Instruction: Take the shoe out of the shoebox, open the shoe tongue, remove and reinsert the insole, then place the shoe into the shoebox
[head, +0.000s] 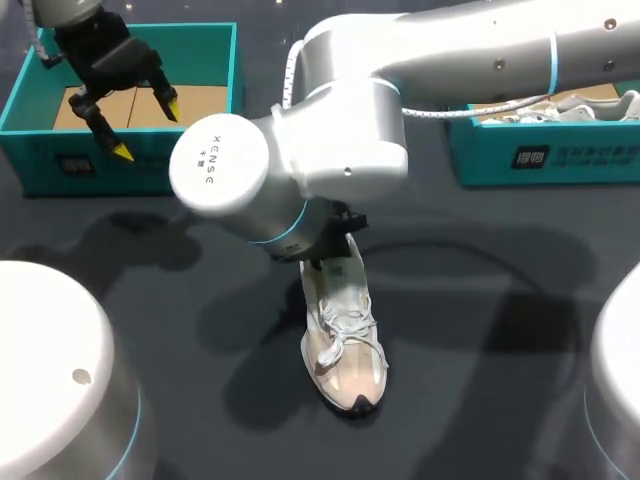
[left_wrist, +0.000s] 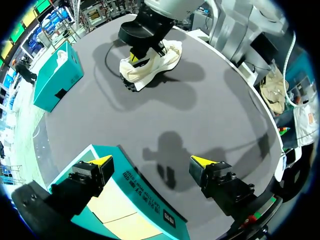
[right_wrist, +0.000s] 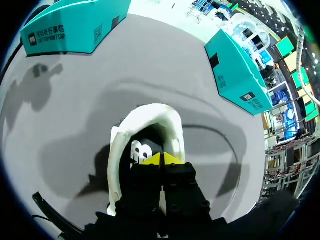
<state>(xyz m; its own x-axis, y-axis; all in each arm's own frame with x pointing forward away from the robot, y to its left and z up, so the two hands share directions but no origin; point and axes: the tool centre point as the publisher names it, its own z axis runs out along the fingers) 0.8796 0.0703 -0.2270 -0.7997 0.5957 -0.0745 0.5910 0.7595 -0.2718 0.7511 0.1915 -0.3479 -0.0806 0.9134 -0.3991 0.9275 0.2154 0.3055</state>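
Observation:
A white and beige sneaker (head: 345, 340) lies on the dark table near the middle, toe toward the front edge. My right arm (head: 340, 140) reaches in over its heel. My right gripper (right_wrist: 161, 159) is shut, its yellow tips together inside the shoe's opening (right_wrist: 150, 117). Whether anything thin is pinched there is hidden. My left gripper (head: 148, 128) hangs open and empty above the front wall of the teal shoebox (head: 60, 165) at the back left. In the left wrist view that shoebox (left_wrist: 150, 205) lies under my left gripper (left_wrist: 152, 161), and the sneaker (left_wrist: 165, 60) is far ahead.
A second teal box (head: 540, 155) with pale contents stands at the back right. Two large white robot bases (head: 50, 370) flank the table's front corners.

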